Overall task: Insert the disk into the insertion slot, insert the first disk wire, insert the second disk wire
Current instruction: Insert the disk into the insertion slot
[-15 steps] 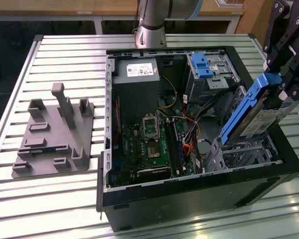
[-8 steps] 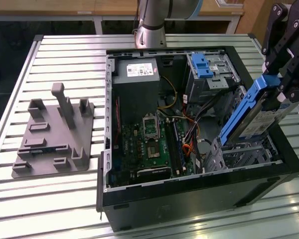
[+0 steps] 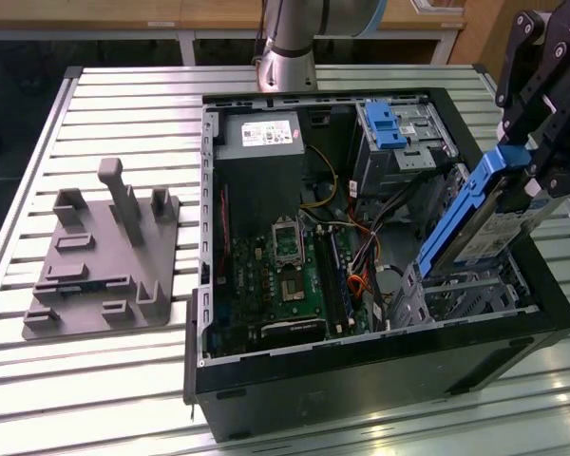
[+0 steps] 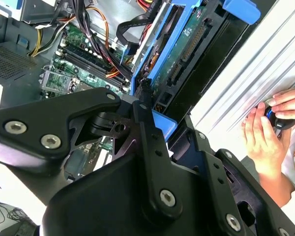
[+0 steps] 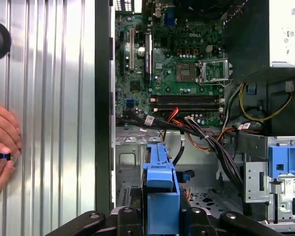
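My gripper [image 3: 518, 169] is clamped on the disk [image 3: 470, 214], fingers pinching the top end of its blue carrier. The disk hangs steeply tilted over the near corner of the open PC case [image 3: 361, 380] on the exterior view's right, top end leaning out toward that right. Its lower end sits at the mouth of the insertion slot [image 3: 456, 290], the grey perforated cage in that corner. I can't tell how far in it is. In the first wrist view the carrier stands between the fingers, grey cage metal just beyond it. The second wrist view shows the disk's green board and connector edge [image 4: 191, 44].

A cable bundle [image 5: 206, 142] of black, red and orange wires lies loose between the motherboard [image 3: 285, 275] and the cage. Farther back are the taller bay with the blue latch [image 3: 385, 123] and the power supply [image 3: 261, 142]. A grey fixture block [image 3: 100, 256] sits on the slatted table [image 3: 123, 380], well apart from the case on the exterior view's left. A person's hands [image 5: 2, 142] rest on the table just outside the case wall, closed round a small dark object
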Action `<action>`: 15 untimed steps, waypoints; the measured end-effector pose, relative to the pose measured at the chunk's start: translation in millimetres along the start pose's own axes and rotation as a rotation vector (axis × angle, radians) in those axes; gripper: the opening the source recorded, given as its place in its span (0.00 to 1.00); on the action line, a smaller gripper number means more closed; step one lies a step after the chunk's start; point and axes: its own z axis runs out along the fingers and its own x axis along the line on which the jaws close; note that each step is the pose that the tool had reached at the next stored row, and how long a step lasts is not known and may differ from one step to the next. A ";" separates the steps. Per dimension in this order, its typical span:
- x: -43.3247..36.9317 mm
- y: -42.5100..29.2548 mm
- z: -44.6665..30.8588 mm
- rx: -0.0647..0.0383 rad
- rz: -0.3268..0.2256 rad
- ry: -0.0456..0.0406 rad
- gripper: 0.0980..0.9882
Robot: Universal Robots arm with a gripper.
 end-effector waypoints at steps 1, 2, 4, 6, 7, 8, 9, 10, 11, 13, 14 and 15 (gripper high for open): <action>0.0 -0.3 0.5 0.000 -0.001 0.0001 0.30; 0.0 -0.4 1.0 0.000 -0.001 0.0002 0.30; 0.1 -0.5 2.1 0.000 -0.001 0.0001 0.30; 0.2 -0.6 3.0 0.000 -0.002 0.0001 0.30; 0.2 -0.6 3.4 0.000 -0.002 0.0001 0.30; 0.3 -0.6 4.0 0.000 -0.002 0.0000 0.30; 0.3 -0.6 4.4 0.000 -0.002 0.0001 0.30; 0.3 -0.6 4.9 0.000 -0.002 0.0000 0.30; 0.3 -0.6 5.4 0.000 -0.002 0.0000 0.30; 0.4 -0.6 6.2 0.000 -0.002 0.0000 0.30; 0.4 -0.6 6.6 0.000 -0.002 0.0001 0.30; 0.4 -0.6 6.9 0.000 -0.002 0.0000 0.30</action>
